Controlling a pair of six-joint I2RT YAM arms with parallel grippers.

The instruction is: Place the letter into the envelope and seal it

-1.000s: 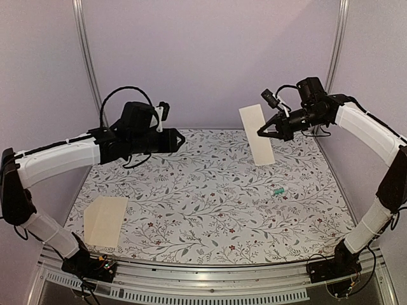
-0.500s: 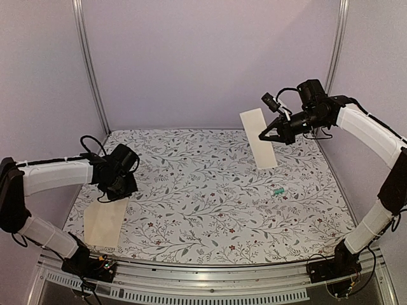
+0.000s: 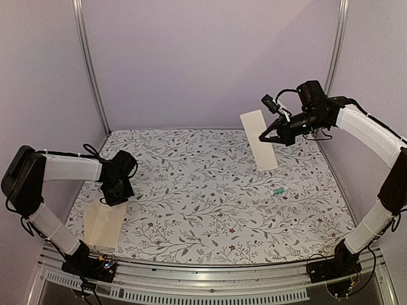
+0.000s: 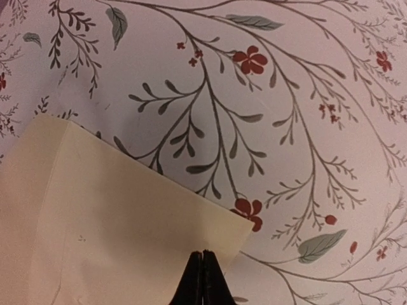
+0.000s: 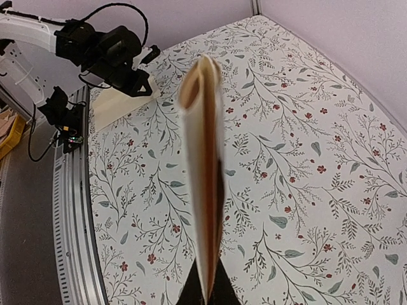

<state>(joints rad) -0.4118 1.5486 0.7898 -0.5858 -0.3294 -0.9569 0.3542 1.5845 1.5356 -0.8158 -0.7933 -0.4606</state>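
Note:
The folded letter (image 3: 259, 140) hangs in the air over the table's back right, pale outside and brown within the fold (image 5: 202, 159). My right gripper (image 3: 263, 135) is shut on its right edge. The plain cream envelope (image 3: 105, 222) lies flat at the front left (image 4: 114, 229). My left gripper (image 3: 114, 199) is shut, and its tips (image 4: 202, 255) sit over the envelope's far right corner with nothing between them. I cannot tell whether they touch the paper. From the right wrist the envelope (image 5: 121, 101) shows beneath the left arm.
A small green object (image 3: 278, 190) lies on the floral tablecloth (image 3: 203, 190) at the right. A metal rail (image 3: 210, 279) runs along the near edge, and frame posts (image 3: 88, 63) stand at the back corners.
The left arm has swung down from mid-air to the envelope's far corner, and its jaws have shut. The right gripper holds the letter almost still.

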